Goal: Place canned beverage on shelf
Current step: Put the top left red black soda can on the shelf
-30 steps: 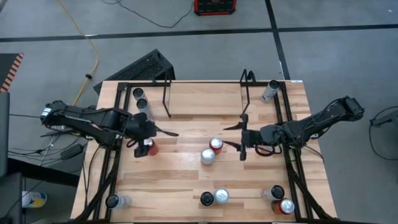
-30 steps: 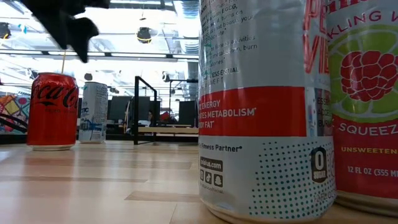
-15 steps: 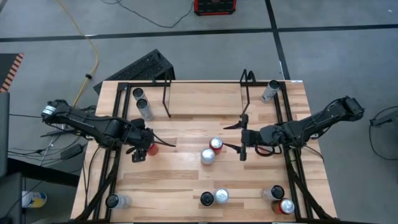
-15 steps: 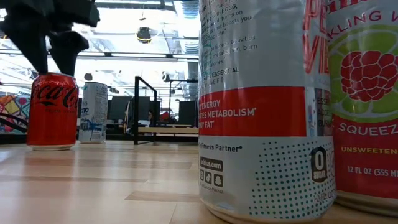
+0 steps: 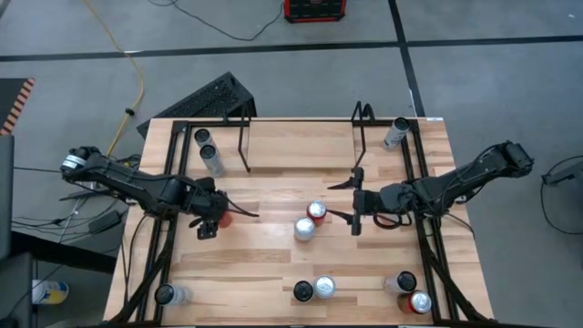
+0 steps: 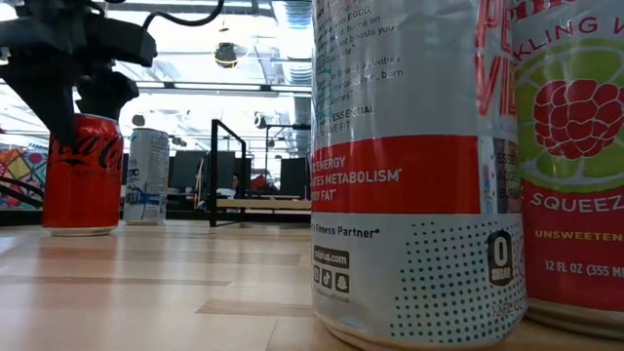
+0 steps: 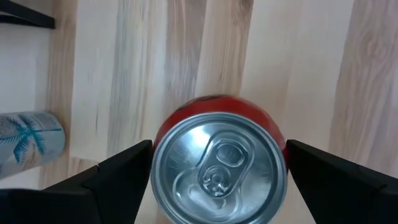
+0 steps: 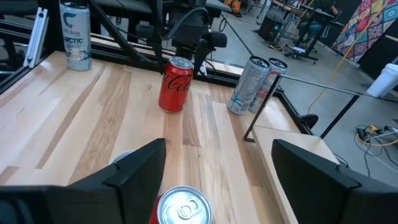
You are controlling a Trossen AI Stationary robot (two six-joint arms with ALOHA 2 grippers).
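Red cola can [image 5: 221, 217] stands upright on your worktop [image 5: 273, 264] near its left edge, seen from above, with your left gripper [image 5: 211, 219] over it. Seen from table height, its jaws stand apart astride the can's top. Your left wrist camera shows a finger [image 7: 118, 180] on each side, not touching. Your right gripper [image 8: 217, 168], jaws apart, hovers above another red can [image 8: 180, 211] mid-worktop.

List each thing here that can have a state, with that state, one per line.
Left gripper: open, fingers either side of the red cola can, not closed on it.
Red cola can: upright on the table, sealed.
Right gripper: open, empty, above the mid-table cans.
Mid-table cans: two, upright.
Shelf: no cans on it.
Front-edge cans: upright.
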